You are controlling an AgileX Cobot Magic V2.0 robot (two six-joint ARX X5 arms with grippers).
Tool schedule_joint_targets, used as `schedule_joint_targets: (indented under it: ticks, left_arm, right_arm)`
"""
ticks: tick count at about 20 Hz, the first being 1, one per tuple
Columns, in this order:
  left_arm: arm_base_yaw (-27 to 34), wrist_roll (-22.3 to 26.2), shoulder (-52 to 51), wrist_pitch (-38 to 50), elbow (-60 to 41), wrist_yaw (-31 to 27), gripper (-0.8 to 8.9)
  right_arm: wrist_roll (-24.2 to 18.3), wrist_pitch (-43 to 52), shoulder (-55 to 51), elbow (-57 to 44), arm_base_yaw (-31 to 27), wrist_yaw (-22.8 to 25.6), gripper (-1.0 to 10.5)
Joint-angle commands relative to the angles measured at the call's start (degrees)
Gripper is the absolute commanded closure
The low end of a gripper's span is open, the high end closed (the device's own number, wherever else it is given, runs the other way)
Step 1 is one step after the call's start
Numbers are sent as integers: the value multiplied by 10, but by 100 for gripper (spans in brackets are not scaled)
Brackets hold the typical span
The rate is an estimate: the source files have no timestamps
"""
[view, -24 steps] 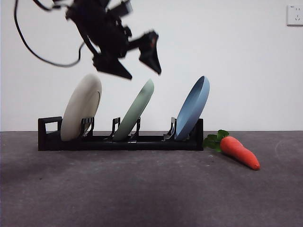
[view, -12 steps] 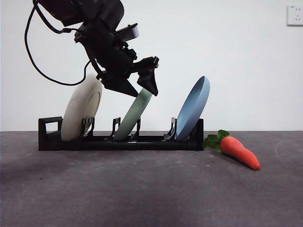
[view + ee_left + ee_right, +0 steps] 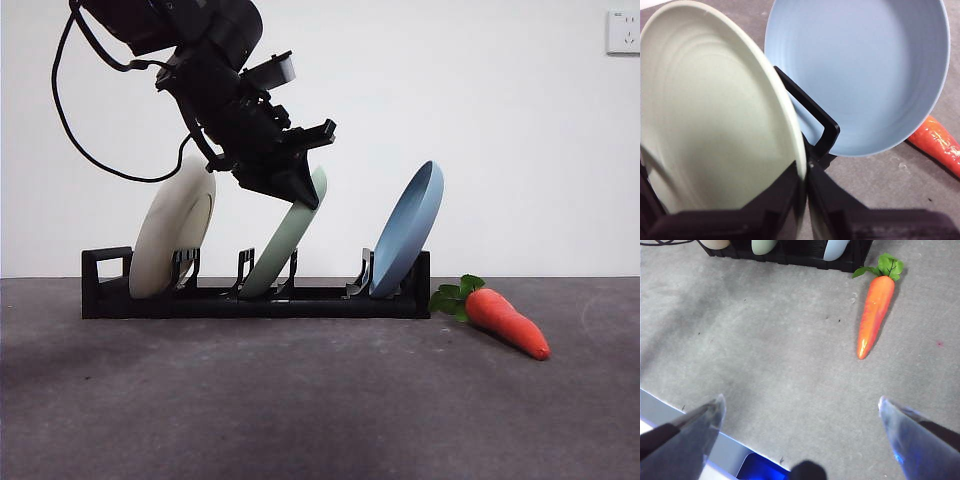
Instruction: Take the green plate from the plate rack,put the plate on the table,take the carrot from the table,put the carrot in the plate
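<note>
Left gripper [image 3: 300, 190] has just closed on green plate [image 3: 285, 240] rim, plate still in rack [image 3: 250, 300]; lift next. Right gripper [image 3: 800, 425] open, waiting.

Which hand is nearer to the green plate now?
Left. The left hand is shut on the green plate's rim in the rack; the right hand waits open above the table.

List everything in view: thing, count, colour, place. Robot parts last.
green plate: 1, sage green, middle slot of the rack
cream plate: 1, cream-white, slot at the handle end
blue plate: 1, blue, slot nearest the carrot
plate rack: 1, black, on the table
carrot: 1, orange with green leaves, on the table beside the rack
table: 1, dark grey
wall socket: 1, white, on the wall
left gripper: shut on green plate's rim
right gripper: open, above bare table
</note>
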Motion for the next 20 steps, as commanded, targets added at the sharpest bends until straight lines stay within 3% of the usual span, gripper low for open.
schedule_joint_targets:
  ticks: [1,8,14,18,20]
  left_arm:
    - [-1,2,3,6,1,-1,821]
    - [10,-4,-22,-44,77,29,820]
    - [0,2,-84,-193,157,88,820]
    - [-45,50,-163,-308,157,78,819]
    - [-85,92,-193,-371,157,13,819]
  right_arm:
    - [2,3,0,2,1,-1,257]
    - [2,3,0,2,1,-1,258]
    - [2,4,0,2,1,0,258]
    - [2,4,0,2,1,-1,258]
    - [2,4,0,2,1,-1,258]
